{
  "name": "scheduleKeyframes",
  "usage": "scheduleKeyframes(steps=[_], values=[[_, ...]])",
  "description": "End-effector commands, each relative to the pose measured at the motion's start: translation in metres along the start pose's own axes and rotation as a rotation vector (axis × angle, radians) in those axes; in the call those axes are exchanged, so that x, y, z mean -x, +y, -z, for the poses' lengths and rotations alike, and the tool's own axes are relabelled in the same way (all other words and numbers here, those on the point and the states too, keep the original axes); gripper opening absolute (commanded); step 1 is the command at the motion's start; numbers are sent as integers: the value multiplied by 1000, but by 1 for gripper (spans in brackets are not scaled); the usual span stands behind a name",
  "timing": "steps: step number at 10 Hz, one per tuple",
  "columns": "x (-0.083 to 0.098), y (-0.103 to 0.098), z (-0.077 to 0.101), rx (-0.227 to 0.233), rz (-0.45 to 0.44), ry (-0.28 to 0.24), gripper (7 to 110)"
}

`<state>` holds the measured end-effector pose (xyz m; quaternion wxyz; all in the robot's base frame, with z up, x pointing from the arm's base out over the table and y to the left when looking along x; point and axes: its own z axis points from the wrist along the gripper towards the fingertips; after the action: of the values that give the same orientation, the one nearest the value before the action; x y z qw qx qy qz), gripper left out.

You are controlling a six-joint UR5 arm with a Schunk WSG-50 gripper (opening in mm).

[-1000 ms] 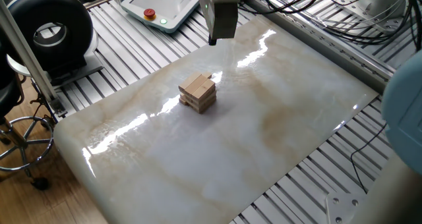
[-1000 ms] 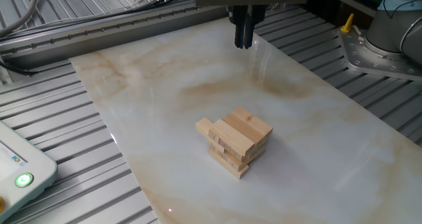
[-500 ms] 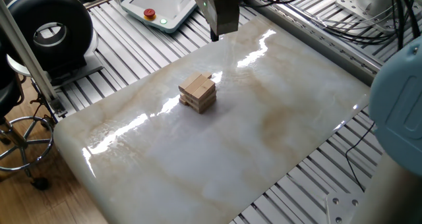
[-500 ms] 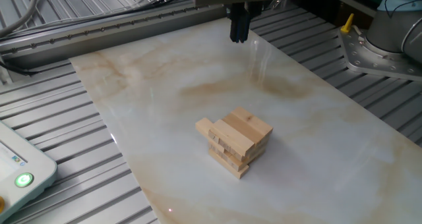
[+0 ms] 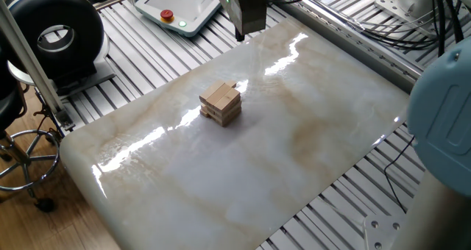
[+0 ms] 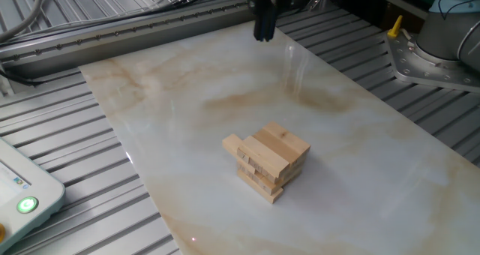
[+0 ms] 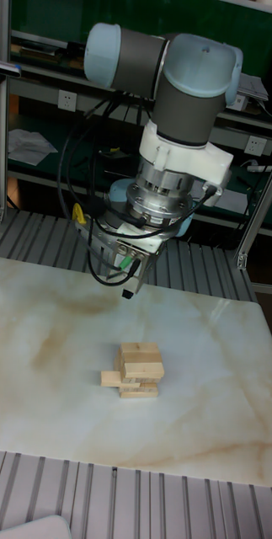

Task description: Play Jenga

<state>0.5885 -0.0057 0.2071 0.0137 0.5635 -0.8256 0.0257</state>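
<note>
**Pincer high and away from the stack**

The Jenga (image 6: 266, 161) stack stands near the middle of the marble worktop (image 5: 309, 140), a few crosswise layers of tan blocks. One block (image 7: 111, 379) in a lower layer juts out to one side, beyond the rest; the blocks above it look squarely stacked.

The pincer (image 6: 263, 30) hangs above the far part of the worktop, well apart from the stack and clear of it. Its fingers (image 7: 128, 294) look drawn together with nothing between them, though the tips are small and dark in every view, so a narrow gap cannot be ruled out.

Judging from this, the risks lie in the approach:
- Coming down on the top layer instead of beside it would press the stack askew or scatter it.
- Pushing or pulling the jutting block off its axis would drag its neighbours, and so short a stack has little weight above to hold them.
- The worktop looks smooth and glossy, so a sideways nudge may slide the whole stack instead of freeing one block.
</note>
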Motion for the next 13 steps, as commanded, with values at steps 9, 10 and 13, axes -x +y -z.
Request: scheduleKeyframes(steps=[9,10,13], values=[[13,-4,4,-11,82,-56,7],[18,-2,4,-2,63,-78,7],[27,0,5,5,54,-116,7]])
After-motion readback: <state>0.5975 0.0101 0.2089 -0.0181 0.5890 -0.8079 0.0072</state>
